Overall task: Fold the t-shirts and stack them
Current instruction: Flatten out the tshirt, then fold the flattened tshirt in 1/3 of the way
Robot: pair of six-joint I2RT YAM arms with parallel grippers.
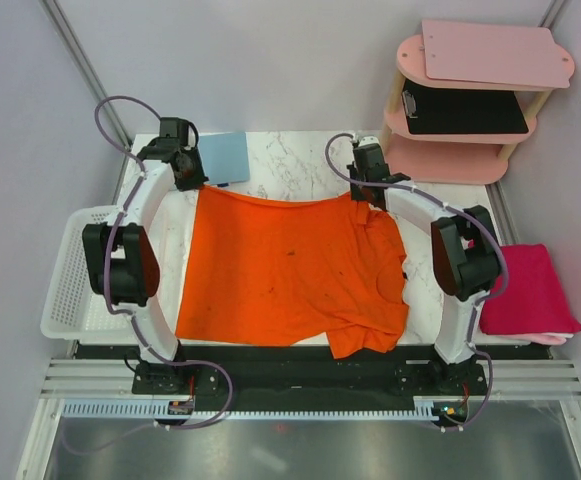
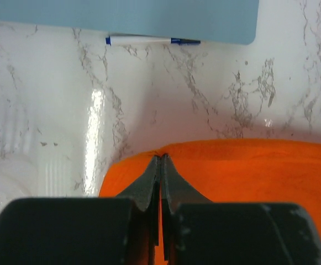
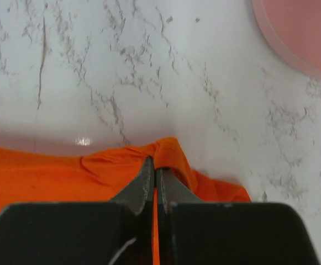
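my left gripper (image 2: 160, 159) was squeezed fully together on the far left corner of the orange t-shirt (image 1: 290, 270), with only a thin edge of cloth showing between the tips. my right gripper (image 3: 155, 161) was closed the same way on the far right corner, where the cloth bunched into a small ridge just past the tips. between those two pinches the shirt's far edge ran almost straight, and the rest of it lay spread on the marble table (image 1: 300, 155) between my two arms, its collar toward my right and one short sleeve hanging out at the near right corner. beyond my left fingers a blue-and-white pen (image 2: 149, 40) lay touching the near edge of the light-blue clipboard (image 1: 222, 157). a white basket (image 1: 70, 290) sat off the table's left side. the magenta-pink t-shirt (image 1: 525, 290) lay off the right side, folded as far as i could tell. the pink shelf (image 1: 450, 160) stood at the far right corner.
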